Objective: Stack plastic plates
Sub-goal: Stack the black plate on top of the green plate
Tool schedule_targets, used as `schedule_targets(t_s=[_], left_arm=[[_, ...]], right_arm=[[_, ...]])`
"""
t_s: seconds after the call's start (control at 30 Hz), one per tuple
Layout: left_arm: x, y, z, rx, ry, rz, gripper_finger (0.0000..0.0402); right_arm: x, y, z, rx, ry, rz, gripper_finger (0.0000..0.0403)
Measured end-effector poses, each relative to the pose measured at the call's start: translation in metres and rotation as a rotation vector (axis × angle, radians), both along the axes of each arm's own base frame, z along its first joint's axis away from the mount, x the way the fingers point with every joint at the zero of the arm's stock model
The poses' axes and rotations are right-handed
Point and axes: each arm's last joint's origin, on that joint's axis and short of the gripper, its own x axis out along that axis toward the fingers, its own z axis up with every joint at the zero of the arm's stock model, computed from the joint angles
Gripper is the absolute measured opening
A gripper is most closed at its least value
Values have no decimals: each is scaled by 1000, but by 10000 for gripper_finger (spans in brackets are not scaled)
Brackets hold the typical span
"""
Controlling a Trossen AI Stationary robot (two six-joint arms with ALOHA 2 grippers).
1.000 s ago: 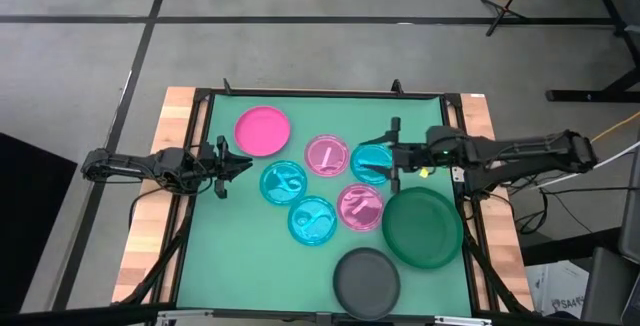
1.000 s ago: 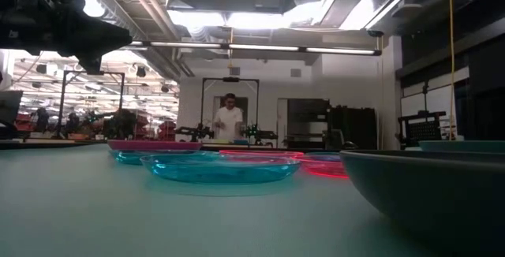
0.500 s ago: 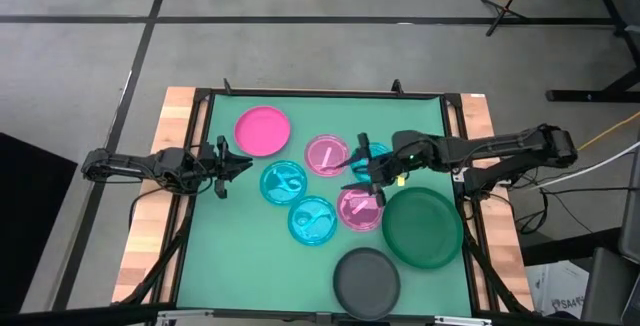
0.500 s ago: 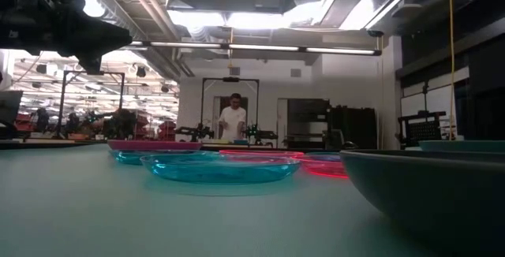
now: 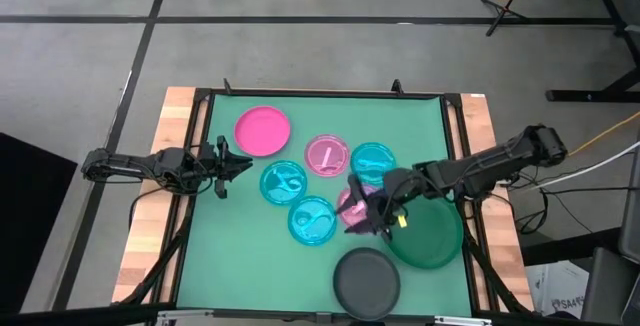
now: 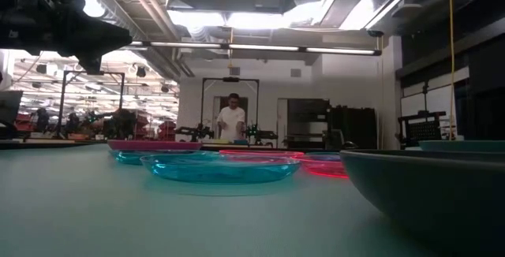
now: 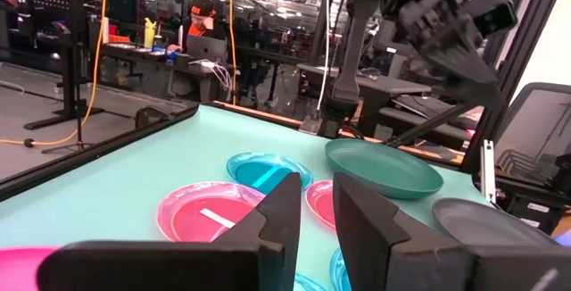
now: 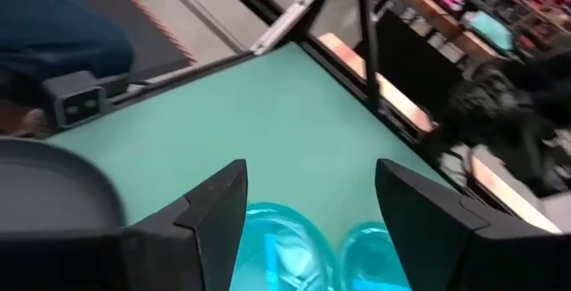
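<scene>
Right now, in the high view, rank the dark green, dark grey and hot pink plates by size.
1. Dark green plate, clearly largest.
2. Dark grey plate.
3. Hot pink plate, slightly smaller than the grey one.

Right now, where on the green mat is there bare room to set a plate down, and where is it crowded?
Free: the left strip of the mat below the left gripper, and the back right corner beyond the cyan plate. Crowded: the middle and right, where small cyan and pink plates cluster beside the dark green plate and dark grey plate, with the open right gripper above them.
</scene>
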Motion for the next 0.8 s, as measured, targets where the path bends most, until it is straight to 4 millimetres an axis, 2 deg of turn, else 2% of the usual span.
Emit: schedule_targets(t_s=[0.3,0.57,0.8], left_arm=[[0,0,0,0,0,0,62],[0,0,0,-2,0,-1,62],[0,0,0,-2,-1,0,62]], right_arm=[[-8,28,-18,-43,114,92,239],[-7,30,-39,-92,242,96,239],[5,36,-66,-115,316,99,239]])
